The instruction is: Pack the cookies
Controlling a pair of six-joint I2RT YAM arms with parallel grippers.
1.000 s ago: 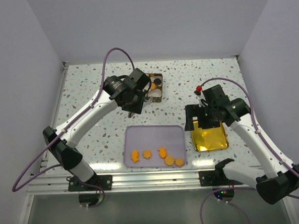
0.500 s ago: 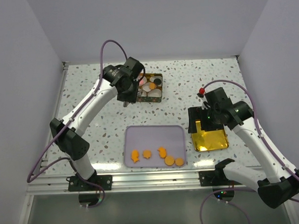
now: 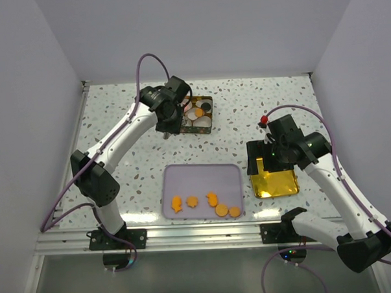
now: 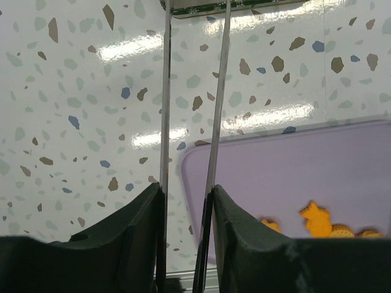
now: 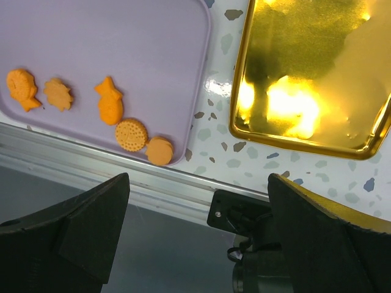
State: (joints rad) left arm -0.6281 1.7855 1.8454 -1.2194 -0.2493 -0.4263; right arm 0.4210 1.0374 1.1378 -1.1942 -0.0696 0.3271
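Observation:
Five orange cookies (image 3: pixel 204 203) lie along the near side of a lavender tray (image 3: pixel 200 175); they also show in the right wrist view (image 5: pixel 110 104) and partly in the left wrist view (image 4: pixel 316 218). A small box (image 3: pixel 209 125) at the back holds white paper cups, a black cookie (image 3: pixel 207 106) and an orange one (image 3: pixel 198 112). My left gripper (image 3: pixel 167 126) (image 4: pixel 186 190) hovers beside the box's left side, shut on thin metal tweezers (image 4: pixel 217 91) whose tips are out of frame. My right gripper (image 3: pixel 266 158) (image 5: pixel 195 207) is open and empty above a gold tray (image 3: pixel 275 183).
The gold tray (image 5: pixel 305 73) is empty and sits right of the lavender tray (image 5: pixel 122 36). The metal rail (image 3: pixel 199 232) of the table's near edge runs just below both trays. White walls enclose the speckled tabletop (image 3: pixel 118 156).
My left gripper has moved from above the lavender tray's far edge back and to the left, to the box's left side. The right gripper shifted slightly right, then stayed still.

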